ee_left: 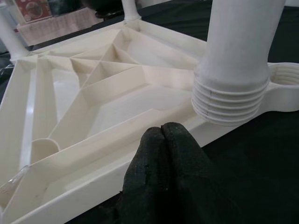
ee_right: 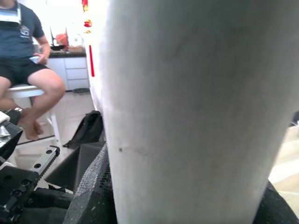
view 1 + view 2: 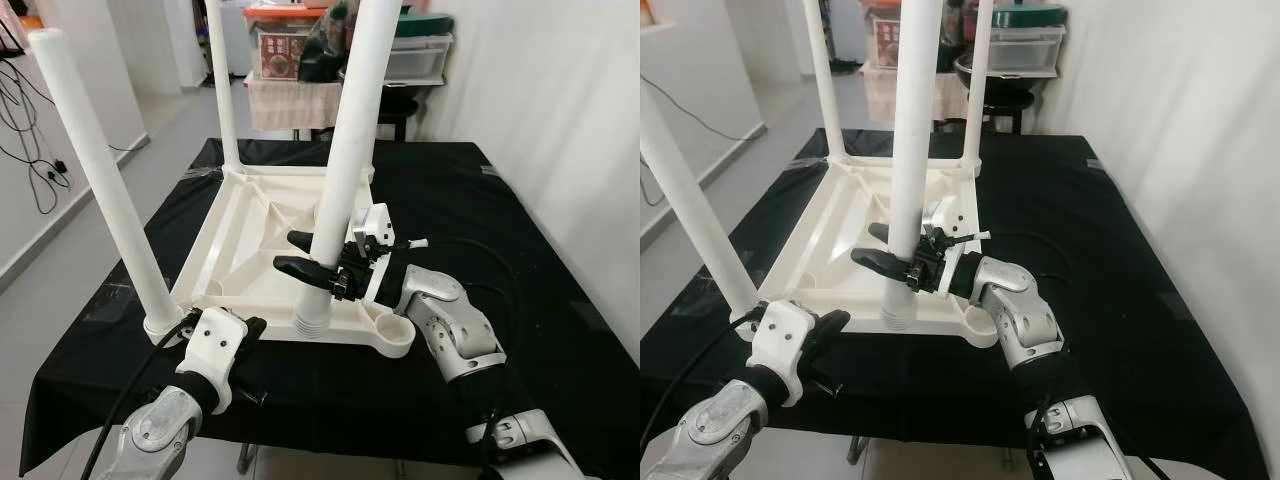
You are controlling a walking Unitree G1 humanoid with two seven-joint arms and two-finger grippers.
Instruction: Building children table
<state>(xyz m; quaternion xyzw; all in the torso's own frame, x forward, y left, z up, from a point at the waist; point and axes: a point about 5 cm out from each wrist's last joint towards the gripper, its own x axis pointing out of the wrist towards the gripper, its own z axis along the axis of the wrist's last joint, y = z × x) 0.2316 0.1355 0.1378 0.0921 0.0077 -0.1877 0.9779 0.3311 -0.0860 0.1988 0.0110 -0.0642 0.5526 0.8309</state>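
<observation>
Fingers (image 3: 300, 240) of my right gripper (image 3: 292, 252) clamp the loose white leg (image 3: 340, 170), which I see from the head hanging with its threaded end just above the upturned tabletop (image 3: 250, 240) on the black cloth (image 3: 520, 300), beside the empty corner socket (image 3: 393, 330). Three other legs stand screwed in. Through the left wrist, my left gripper (image 1: 162, 133) is pinched closed at the tabletop's near edge. Through the right wrist, the leg blocks most of the view; a seated person (image 2: 23, 56) sits behind.
</observation>
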